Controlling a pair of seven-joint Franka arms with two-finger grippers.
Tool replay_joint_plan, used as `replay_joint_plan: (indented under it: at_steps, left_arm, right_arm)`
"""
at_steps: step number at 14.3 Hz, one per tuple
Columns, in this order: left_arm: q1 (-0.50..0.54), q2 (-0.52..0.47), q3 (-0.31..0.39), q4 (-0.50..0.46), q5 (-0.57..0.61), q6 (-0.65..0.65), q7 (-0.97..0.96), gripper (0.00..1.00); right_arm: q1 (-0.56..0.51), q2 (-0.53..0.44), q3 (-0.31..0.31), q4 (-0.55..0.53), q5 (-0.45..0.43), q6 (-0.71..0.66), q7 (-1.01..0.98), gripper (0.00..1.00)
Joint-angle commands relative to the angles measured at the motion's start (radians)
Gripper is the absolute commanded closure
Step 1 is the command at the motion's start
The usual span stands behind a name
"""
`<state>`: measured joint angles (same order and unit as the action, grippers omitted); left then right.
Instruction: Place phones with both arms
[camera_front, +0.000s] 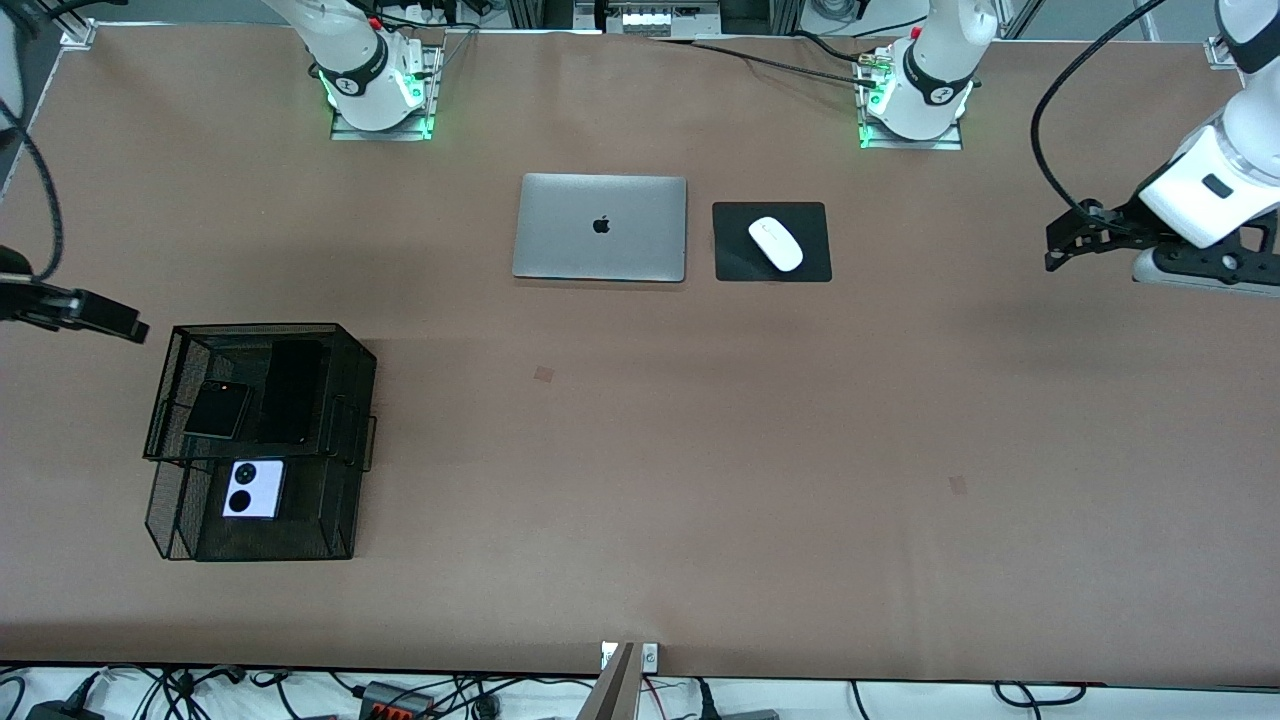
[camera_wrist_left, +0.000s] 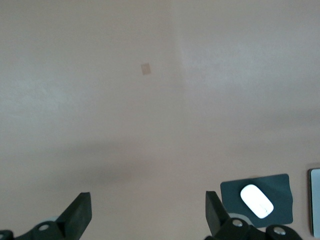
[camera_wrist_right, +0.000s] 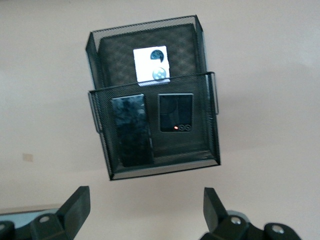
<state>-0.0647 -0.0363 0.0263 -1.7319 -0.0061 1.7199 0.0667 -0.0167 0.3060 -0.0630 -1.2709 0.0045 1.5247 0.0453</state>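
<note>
Nearest the front camera, toward the right arm's end of the table, a two-tier black mesh tray sits on the brown table. Its lower tier, the nearer one, holds the lavender-white flip phone, two black circles up. The upper tier, just farther from the camera, holds the squarish black flip phone and the long black slab phone side by side, the slab toward the table's middle.

Right wrist view shows detail here: a small red light on the squarish phone, reflections on the slab, the lavender phone lying under the upper tier's rim.

Right gripper hangs over bare table beside the tray, at the table's edge. Front view shows only its tip; its own wrist view shows its fingers spread wide, empty.

Farther still, mid-table: a closed silver laptop, and beside it a white mouse on a black mousepad.

Left gripper hovers over bare table at the left arm's end. Its fingers stand wide apart, holding nothing. Its wrist view catches the mouse, pad and a sliver of the laptop, no phones.
</note>
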Motion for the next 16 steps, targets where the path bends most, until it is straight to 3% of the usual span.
replay_joint_plan:
  at_steps: [1,4,7,16]
  left_arm:
    - [-0.001,0.05,0.003,0.083,-0.008,-0.023,-0.005,0.0]
    - [-0.001,0.05,0.001,0.084,-0.009,-0.029,-0.004,0.0]
    - [-0.001,0.05,0.001,0.084,-0.009,-0.052,-0.002,0.0]
    - [-0.003,0.05,0.0,0.086,-0.009,-0.052,-0.004,0.0]
  right_arm:
    - [-0.034,-0.037,0.002,-0.048,0.022,0.0,-0.077,0.0]
    - [-0.017,-0.128,0.006,-0.193,-0.009,0.096,-0.077,0.0]
    - [-0.011,-0.284,0.012,-0.434,-0.02,0.234,-0.07,0.0]
    - [-0.003,-0.295,0.032,-0.412,-0.018,0.146,-0.064,0.0]
